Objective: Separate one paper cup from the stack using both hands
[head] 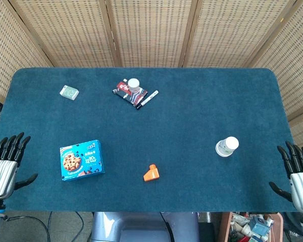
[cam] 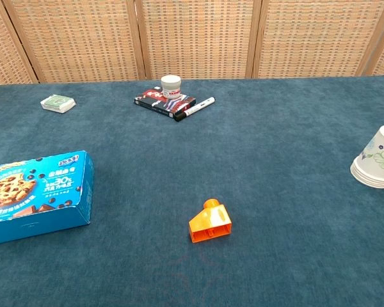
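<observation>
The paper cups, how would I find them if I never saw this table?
Start at the blue table and look to its right side, near the right robot hand. The paper cups sit there upside down in a short white stack, alone. Only they have flowers painted on them.

a white stack of paper cups (head: 226,146) stands upside down on the dark blue table (head: 192,166). the left hand (head: 5,164) and right hand (head: 299,174) rest at opposite edges, fingers spread, holding nothing.

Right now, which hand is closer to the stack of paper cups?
Right. The right hand waits open at the table's right edge, just beyond the stack of paper cups. The left hand sits at the opposite edge, the whole table away.
</observation>
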{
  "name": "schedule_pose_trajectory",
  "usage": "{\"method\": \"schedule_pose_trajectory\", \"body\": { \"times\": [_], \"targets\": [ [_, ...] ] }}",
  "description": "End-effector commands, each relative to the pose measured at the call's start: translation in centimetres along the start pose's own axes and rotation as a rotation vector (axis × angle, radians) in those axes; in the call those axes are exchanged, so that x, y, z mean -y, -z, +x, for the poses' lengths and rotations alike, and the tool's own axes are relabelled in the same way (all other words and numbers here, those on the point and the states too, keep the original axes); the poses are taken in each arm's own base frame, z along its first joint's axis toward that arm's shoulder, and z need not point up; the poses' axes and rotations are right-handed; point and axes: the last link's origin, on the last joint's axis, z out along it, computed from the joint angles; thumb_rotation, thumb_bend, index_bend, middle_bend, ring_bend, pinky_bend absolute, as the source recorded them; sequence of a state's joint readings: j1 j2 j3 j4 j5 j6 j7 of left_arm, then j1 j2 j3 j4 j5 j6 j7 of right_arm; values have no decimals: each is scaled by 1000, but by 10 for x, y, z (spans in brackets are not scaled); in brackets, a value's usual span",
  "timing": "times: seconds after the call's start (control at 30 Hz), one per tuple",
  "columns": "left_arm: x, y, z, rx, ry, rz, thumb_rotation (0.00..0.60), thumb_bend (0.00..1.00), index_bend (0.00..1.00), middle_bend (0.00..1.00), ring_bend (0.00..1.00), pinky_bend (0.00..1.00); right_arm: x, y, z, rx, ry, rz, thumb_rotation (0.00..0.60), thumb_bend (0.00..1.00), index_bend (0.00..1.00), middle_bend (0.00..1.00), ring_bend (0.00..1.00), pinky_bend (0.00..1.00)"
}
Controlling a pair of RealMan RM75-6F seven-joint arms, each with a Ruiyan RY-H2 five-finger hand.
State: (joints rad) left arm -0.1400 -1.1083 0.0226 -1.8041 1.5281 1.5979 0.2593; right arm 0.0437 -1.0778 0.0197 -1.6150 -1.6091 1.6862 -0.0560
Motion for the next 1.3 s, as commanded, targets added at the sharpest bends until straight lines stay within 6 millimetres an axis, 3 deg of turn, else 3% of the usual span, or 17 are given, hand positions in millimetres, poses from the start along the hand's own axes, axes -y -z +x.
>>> {"method": "schedule_pose_trajectory", "body": {
  "times": [0.03,0.13,0.23,0.5,0.63,0.9,1.13,1.3],
  "targets": [
    [1,0,1,-6,4,1,600,114,0,0,0,0,1,-1,0,0,-5,12,600,0,0,0,0,0],
    [2,0,2,-9,6,3,600,114,0,0,0,0,5,-3,-2,5,-38,45,600,0,0,0,0,0],
    [4,-1,1,-11,-1,11,600,114,0,0,0,0,13,-19,-10,58,-106,127,600,0,0,0,0,0],
    [6,-12,-7,9,-28,33,600,114,0,0,0,0,37,-103,-32,270,-210,232,600,0,34,56,0,17],
    [9,-22,-15,30,-47,58,600,115,0,0,0,0,48,-151,-60,391,-208,196,600,0,74,106,0,64],
    [12,-28,-19,41,-57,84,600,115,0,0,0,0,51,-174,-86,455,-163,159,600,90,202,218,77,191],
    [15,-32,-24,61,-65,103,600,115,0,0,0,0,48,-183,-94,469,-125,140,600,152,313,312,171,262],
    [14,-34,-26,70,-67,105,600,115,0,0,0,0,45,-183,-95,485,-110,135,600,170,331,332,193,302]
  ]
}}
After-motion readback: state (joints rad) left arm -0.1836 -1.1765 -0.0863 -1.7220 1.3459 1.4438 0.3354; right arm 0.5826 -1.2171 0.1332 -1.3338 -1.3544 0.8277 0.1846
